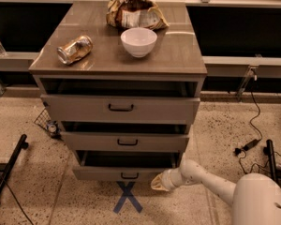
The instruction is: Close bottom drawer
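The single arm (pixel 210 183) extends from the white rounded body (pixel 260 201) at the lower right of the camera view. It runs leftward, nearly level, to a bulbous wrist joint (pixel 187 171). The gripper (pixel 159 182) sits at the arm's left end, low and just right of centre, pointing left.

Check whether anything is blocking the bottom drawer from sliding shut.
Nothing visible blocks it. The bottom drawer sits partly pulled out, with nothing seen poking above its rim. The gripper is at the right end of its front.
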You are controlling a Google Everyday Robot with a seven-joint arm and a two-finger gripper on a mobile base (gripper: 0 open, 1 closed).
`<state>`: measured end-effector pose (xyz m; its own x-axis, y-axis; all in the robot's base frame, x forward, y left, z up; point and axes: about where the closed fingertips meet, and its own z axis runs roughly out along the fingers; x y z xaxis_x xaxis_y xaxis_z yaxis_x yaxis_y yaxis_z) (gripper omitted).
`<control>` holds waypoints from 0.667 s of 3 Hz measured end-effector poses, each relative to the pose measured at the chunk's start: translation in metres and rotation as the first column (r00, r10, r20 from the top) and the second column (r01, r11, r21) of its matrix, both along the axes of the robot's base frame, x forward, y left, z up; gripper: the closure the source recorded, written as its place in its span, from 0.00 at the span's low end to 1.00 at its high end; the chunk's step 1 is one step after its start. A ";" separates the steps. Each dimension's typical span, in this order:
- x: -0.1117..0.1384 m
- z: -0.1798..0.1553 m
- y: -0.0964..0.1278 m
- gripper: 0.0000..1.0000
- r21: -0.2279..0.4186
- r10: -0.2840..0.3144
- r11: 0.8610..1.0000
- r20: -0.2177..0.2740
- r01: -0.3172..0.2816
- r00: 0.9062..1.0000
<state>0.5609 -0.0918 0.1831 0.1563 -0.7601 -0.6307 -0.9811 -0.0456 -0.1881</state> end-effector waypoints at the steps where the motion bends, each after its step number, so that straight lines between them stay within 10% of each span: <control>1: 0.001 -0.001 0.002 1.00 0.003 0.001 1.000 0.008 -0.001 1.000; 2: 0.003 -0.004 0.007 1.00 0.011 0.003 1.000 0.029 -0.003 1.000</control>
